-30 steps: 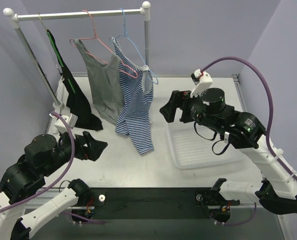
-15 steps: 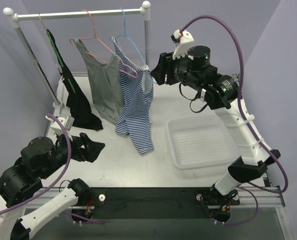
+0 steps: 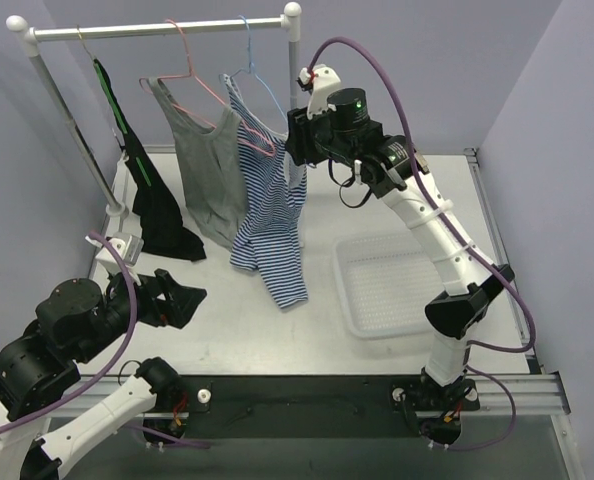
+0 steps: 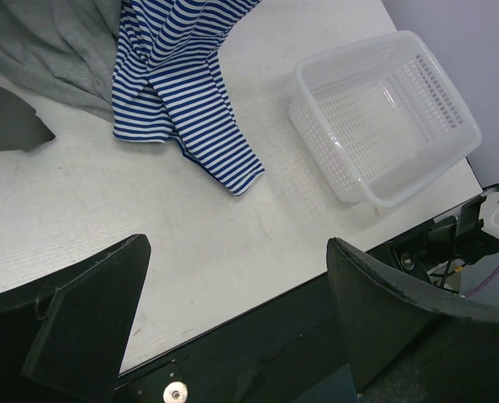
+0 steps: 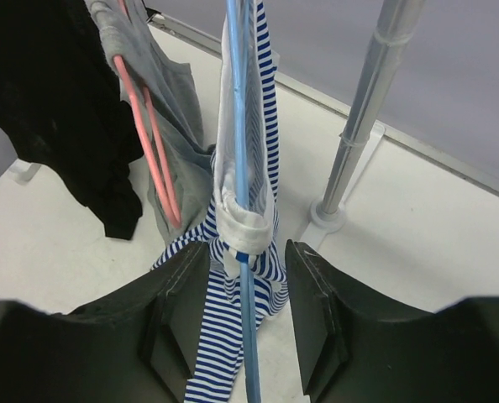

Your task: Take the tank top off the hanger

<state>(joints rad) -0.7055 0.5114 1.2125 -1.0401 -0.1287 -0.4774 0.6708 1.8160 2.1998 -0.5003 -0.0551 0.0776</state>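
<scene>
A blue-and-white striped tank top (image 3: 272,215) hangs on a blue hanger (image 3: 264,88) from the rail (image 3: 157,28), its hem trailing on the table. My right gripper (image 3: 297,140) is raised at the hanger's right end. In the right wrist view its jaws (image 5: 248,252) straddle the rolled white strap (image 5: 248,220) and the blue hanger arm (image 5: 237,101), narrowed but with a gap still showing on the right side. Low at the near left, my left gripper (image 3: 190,297) stands wide open and holds nothing (image 4: 237,245); the striped hem (image 4: 182,92) lies beyond it.
A grey tank top (image 3: 212,170) on a pink hanger (image 3: 192,75) hangs just left of the striped one, and a black garment (image 3: 157,200) hangs further left. The rail's right post (image 5: 367,109) stands close behind my right gripper. A white basket (image 3: 397,285) sits on the table's right side.
My right arm swung up and left from above the basket to the hanger's right end. Its jaws narrowed around the strap. The left arm barely moved.
</scene>
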